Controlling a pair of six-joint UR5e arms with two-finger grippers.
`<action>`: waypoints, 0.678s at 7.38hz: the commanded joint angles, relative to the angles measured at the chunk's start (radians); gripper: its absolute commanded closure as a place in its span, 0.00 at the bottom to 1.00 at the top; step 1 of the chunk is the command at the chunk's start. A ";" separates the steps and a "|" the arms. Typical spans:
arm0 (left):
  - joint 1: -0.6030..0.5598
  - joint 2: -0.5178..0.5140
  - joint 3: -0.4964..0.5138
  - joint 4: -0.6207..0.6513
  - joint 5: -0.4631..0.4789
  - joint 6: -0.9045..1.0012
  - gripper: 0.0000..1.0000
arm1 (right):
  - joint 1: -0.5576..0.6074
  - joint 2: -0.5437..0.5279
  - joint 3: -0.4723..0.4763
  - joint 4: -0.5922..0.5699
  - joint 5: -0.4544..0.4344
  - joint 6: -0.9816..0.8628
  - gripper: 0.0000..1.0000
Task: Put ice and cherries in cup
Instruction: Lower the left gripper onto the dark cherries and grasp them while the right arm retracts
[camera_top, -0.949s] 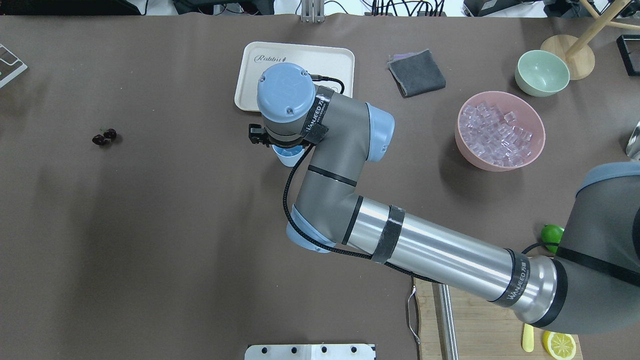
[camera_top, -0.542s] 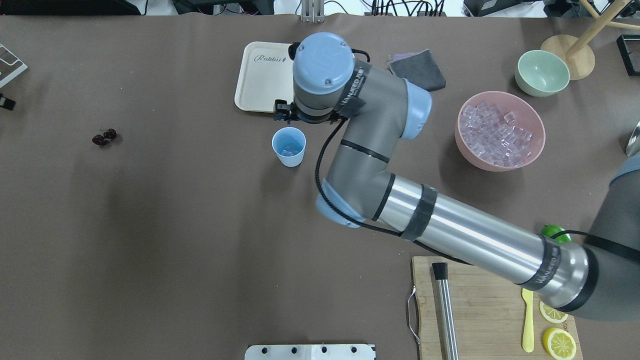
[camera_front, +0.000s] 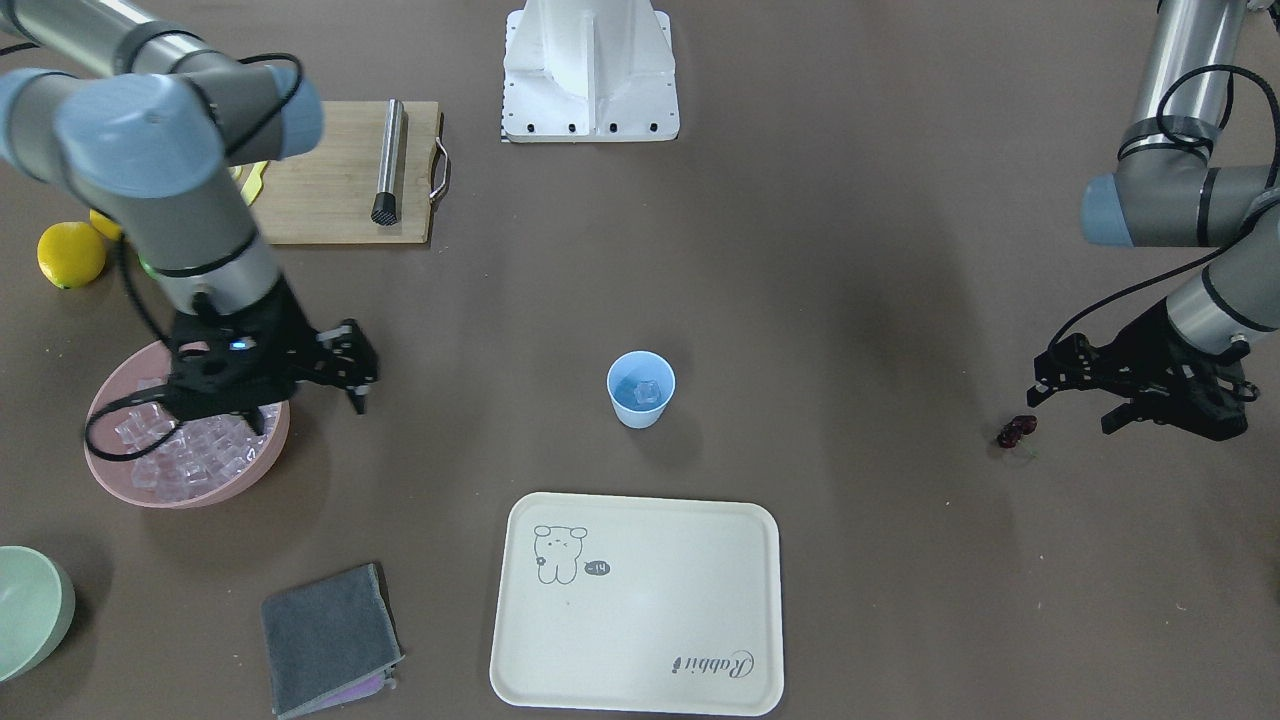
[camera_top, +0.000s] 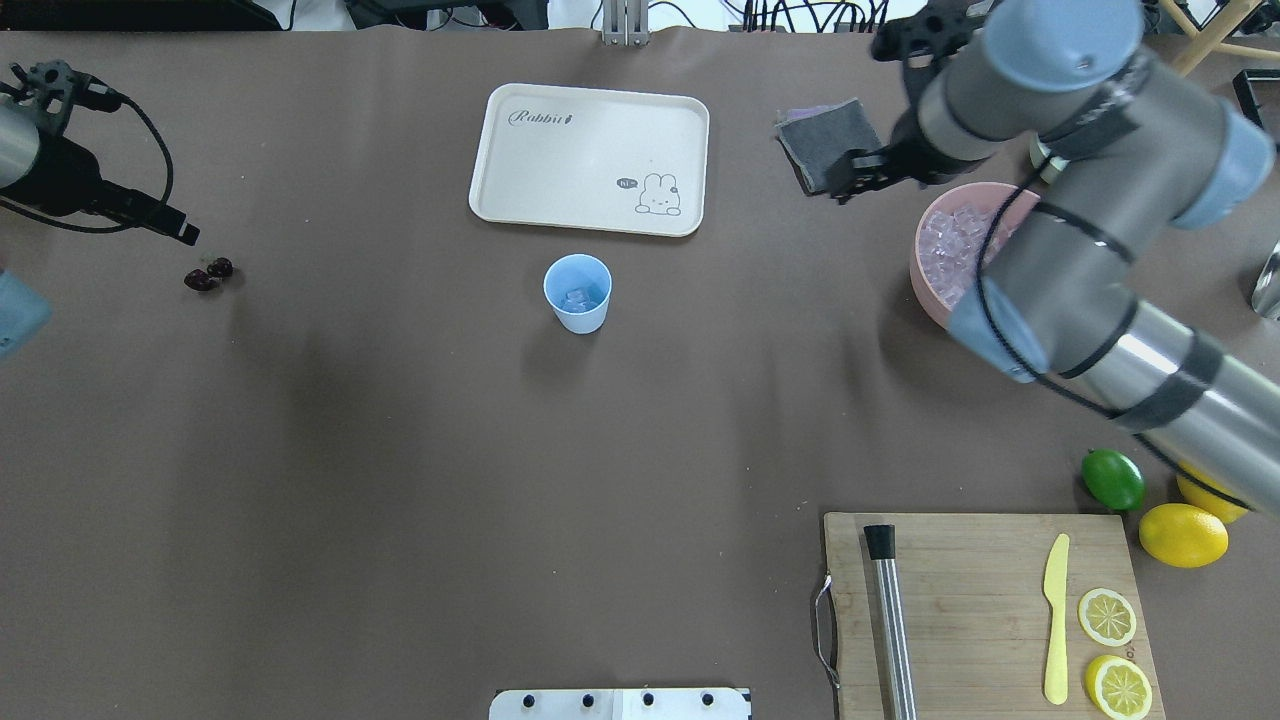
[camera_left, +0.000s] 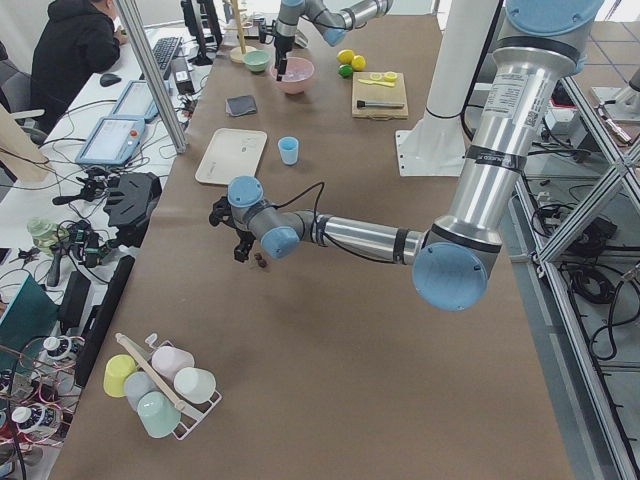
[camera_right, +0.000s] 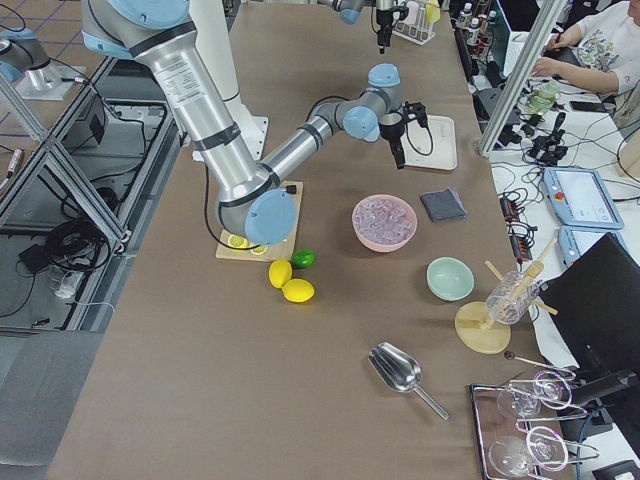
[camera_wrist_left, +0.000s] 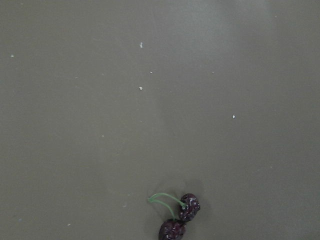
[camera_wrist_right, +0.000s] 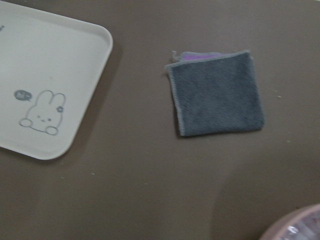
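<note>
My left gripper (camera_front: 1073, 410), jaws apart and empty, hovers just beside the cherries (camera_front: 1016, 431) on the table (camera_front: 850, 250). The cup (camera_front: 640, 390), with ice (camera_front: 648, 392) inside, stands well apart. My right gripper (camera_front: 358, 392) is wide open.

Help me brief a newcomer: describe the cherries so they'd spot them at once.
From the cream tray, find the blue cup beside it, then go far toward the robot's left. There lie the cherries, by the left gripper: a tiny dark red pair on a green stem.

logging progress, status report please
Left gripper open near cherries. Right gripper near pink bowl, open. Ice in cup. Nothing between cherries and cup.
</note>
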 joint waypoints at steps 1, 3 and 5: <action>0.050 -0.019 0.034 -0.009 0.045 -0.016 0.02 | 0.222 -0.220 0.064 0.001 0.184 -0.353 0.03; 0.104 -0.011 0.064 -0.038 0.118 -0.019 0.03 | 0.402 -0.385 0.061 0.016 0.293 -0.674 0.03; 0.110 -0.005 0.068 -0.038 0.125 -0.021 0.03 | 0.525 -0.456 0.059 0.024 0.380 -0.802 0.03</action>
